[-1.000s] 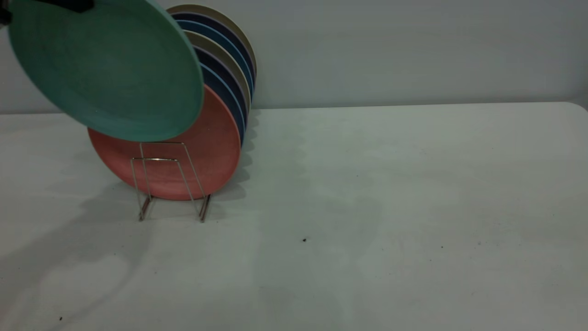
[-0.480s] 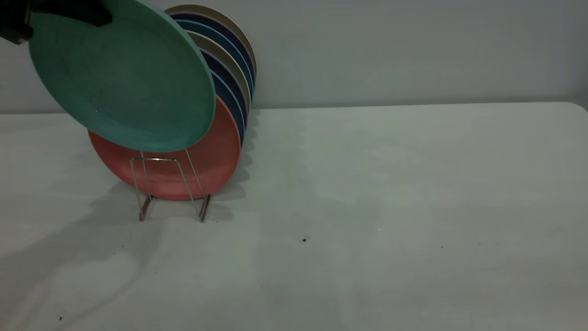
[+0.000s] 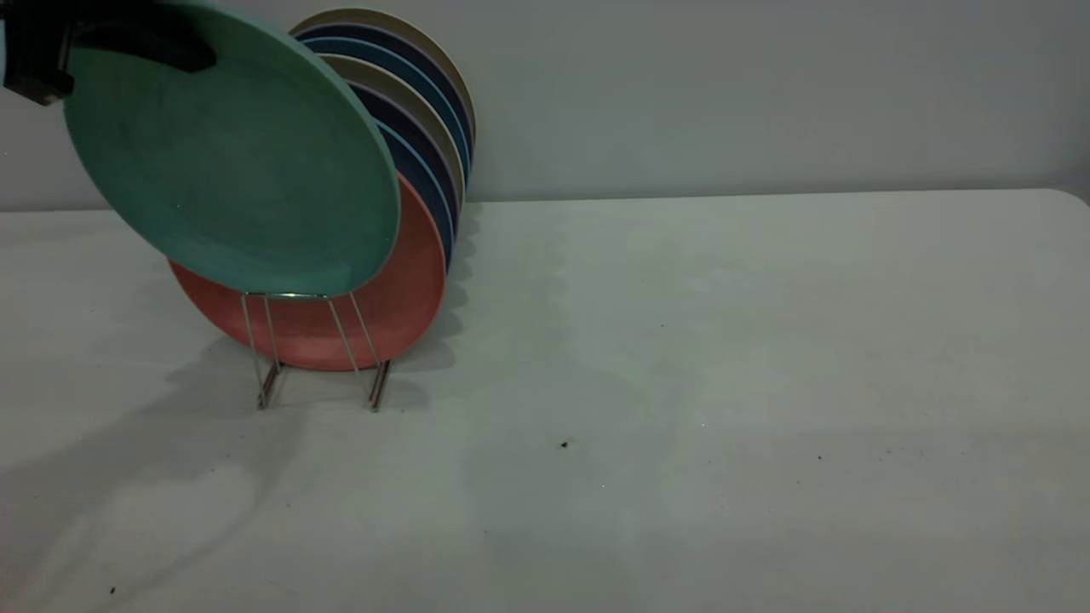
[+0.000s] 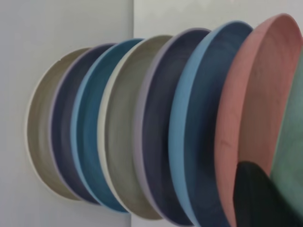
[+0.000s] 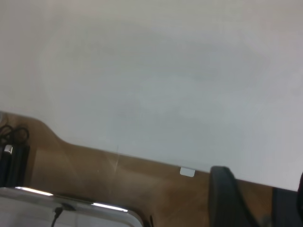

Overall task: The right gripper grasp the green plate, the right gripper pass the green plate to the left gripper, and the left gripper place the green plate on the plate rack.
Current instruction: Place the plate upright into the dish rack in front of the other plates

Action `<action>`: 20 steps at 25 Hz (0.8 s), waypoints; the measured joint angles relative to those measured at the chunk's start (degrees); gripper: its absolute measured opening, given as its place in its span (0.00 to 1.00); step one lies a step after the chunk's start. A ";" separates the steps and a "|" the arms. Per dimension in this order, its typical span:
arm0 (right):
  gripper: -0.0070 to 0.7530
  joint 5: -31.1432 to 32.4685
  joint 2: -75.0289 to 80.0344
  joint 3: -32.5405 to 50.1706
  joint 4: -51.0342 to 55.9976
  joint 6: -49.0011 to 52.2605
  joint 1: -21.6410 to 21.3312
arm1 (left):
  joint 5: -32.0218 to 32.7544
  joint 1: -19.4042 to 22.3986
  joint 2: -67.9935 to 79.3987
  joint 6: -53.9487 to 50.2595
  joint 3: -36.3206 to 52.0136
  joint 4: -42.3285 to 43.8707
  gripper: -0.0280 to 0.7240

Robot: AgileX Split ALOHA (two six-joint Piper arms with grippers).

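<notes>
My left pincer (image 3: 140,42), clamped on the green plate (image 3: 238,162), has lowered it toward the plate rack (image 3: 315,349); slotting comes next.

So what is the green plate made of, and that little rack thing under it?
The green plate looks like matte plastic: dull, even colour with faint scuffs and no shine, though that is a guess from looks alone. The rack seems to be thin bare metal wire: silvery, with small bright glints along its upright loops.
</notes>
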 joint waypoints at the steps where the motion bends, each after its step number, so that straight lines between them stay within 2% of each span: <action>1: 0.50 0.00 -0.06 0.00 0.00 0.10 0.00 | 0.00 0.00 0.21 0.00 0.00 0.00 0.16; 14: 0.50 -3.94 -0.12 1.34 0.00 0.17 0.00 | -1.58 0.00 4.16 0.05 0.00 -0.05 0.16; 20: 0.50 -5.33 -0.12 2.04 0.00 0.23 0.00 | -1.82 0.00 4.75 -0.13 0.00 -0.05 0.20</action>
